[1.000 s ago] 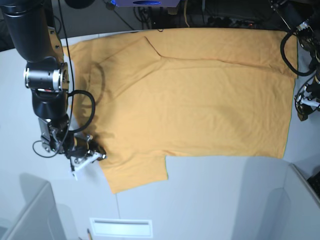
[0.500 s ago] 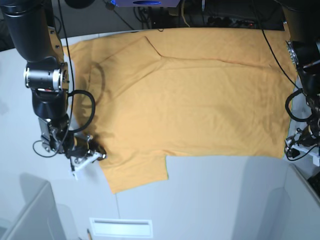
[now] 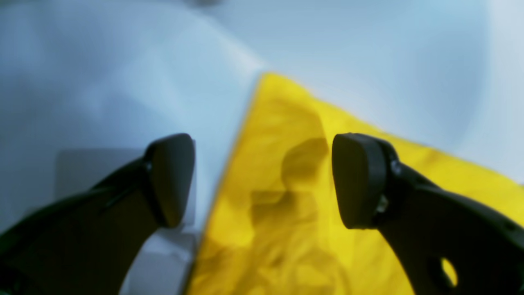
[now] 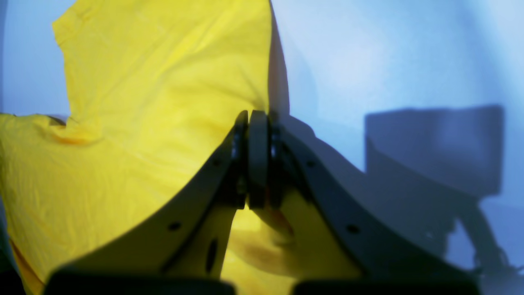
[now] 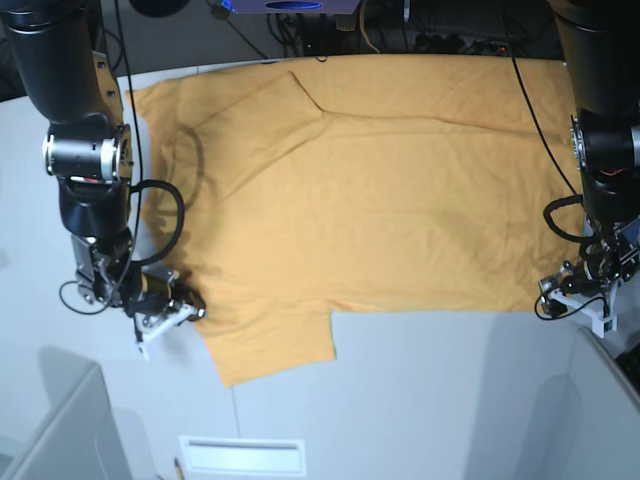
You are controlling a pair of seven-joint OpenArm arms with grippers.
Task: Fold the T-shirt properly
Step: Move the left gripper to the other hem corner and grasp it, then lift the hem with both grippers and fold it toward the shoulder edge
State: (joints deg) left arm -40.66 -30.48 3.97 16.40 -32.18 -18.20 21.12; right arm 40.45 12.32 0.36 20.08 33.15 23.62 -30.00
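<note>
The light-orange T-shirt (image 5: pixel 380 200) lies spread flat on the white table (image 5: pixel 420 400), with one sleeve folded inward at the far side. My right gripper (image 5: pixel 185 305) sits at the near sleeve's outer edge. In the right wrist view this gripper (image 4: pixel 256 123) is shut, and the T-shirt (image 4: pixel 143 102) gathers up to its tips. My left gripper (image 5: pixel 568 290) hovers at the hem corner. Its open fingers (image 3: pixel 172 176) straddle the edge of the T-shirt (image 3: pixel 278 123) with nothing between them.
Grey bin walls stand at the near left (image 5: pixel 60 430) and near right (image 5: pixel 590 400) corners. A white slotted plate (image 5: pixel 240 455) lies at the front edge. Cables and equipment (image 5: pixel 330 20) crowd the back edge behind the shirt.
The left arm has come down along the shirt's hem side to the near hem corner, gripper open. The right arm has barely shifted, still shut at the sleeve.
</note>
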